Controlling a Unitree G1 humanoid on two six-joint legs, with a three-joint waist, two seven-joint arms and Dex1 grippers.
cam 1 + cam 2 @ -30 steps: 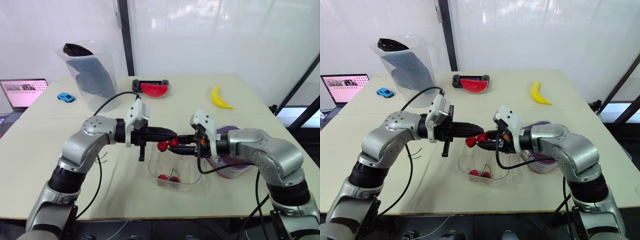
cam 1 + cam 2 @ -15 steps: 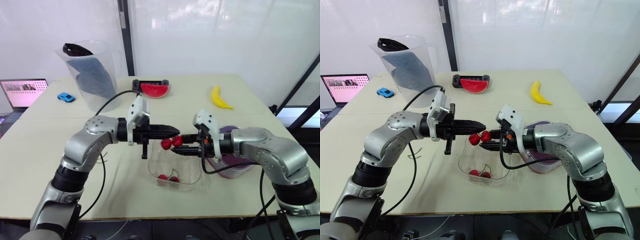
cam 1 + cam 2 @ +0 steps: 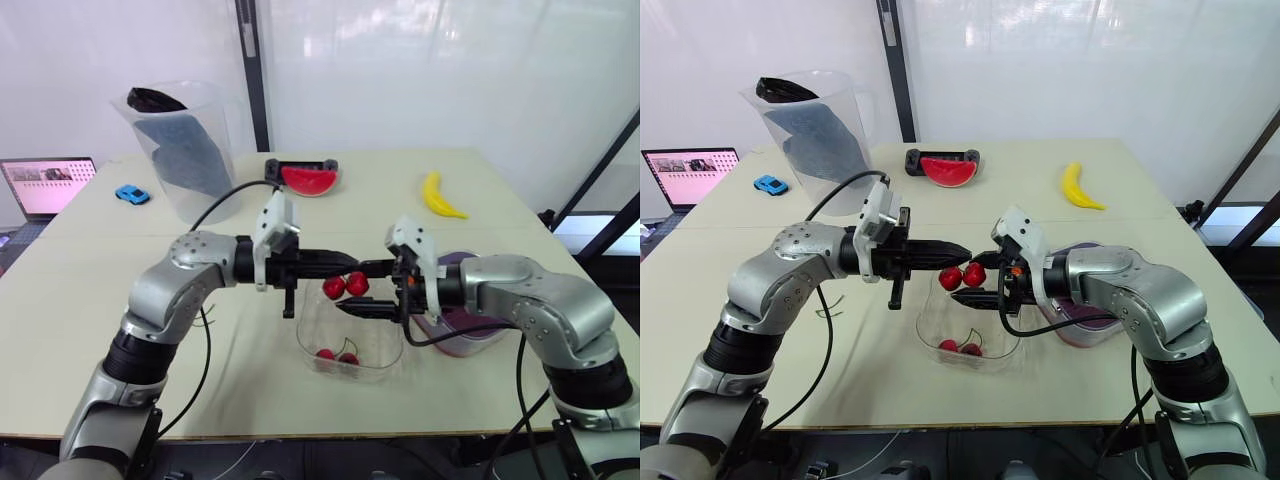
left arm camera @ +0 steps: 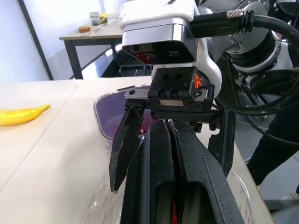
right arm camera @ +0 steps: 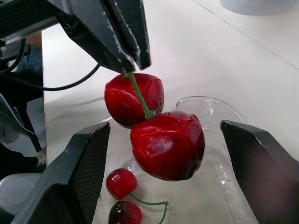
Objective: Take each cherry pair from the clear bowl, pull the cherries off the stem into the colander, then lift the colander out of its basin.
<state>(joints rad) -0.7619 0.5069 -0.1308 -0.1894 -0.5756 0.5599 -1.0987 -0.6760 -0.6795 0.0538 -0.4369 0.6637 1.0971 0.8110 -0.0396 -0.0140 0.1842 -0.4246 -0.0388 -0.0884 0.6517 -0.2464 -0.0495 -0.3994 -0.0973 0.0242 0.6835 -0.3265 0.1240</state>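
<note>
From the head, the left hand [image 3: 352, 262] has its slim black fingers pinched on a thin green stem. The glossy red cherry pair [image 3: 345, 286] dangles from it above the clear bowl [image 3: 385, 352] on the pale worktop [image 3: 90, 300]. The right hand [image 3: 350, 287] is spread wide around the fruit. A purple basin [image 3: 470, 338] sits under the right arm.

The left wrist view adds the basin's smooth translucent rim.

The right wrist view adds mesh-textured fingers [image 5: 86, 163] clear of the fruit, and two spare cherries [image 5: 122, 196] in the bowl.

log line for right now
left gripper shut on cherry pair stem | right gripper open, flanking it | pair over clear bowl
</note>
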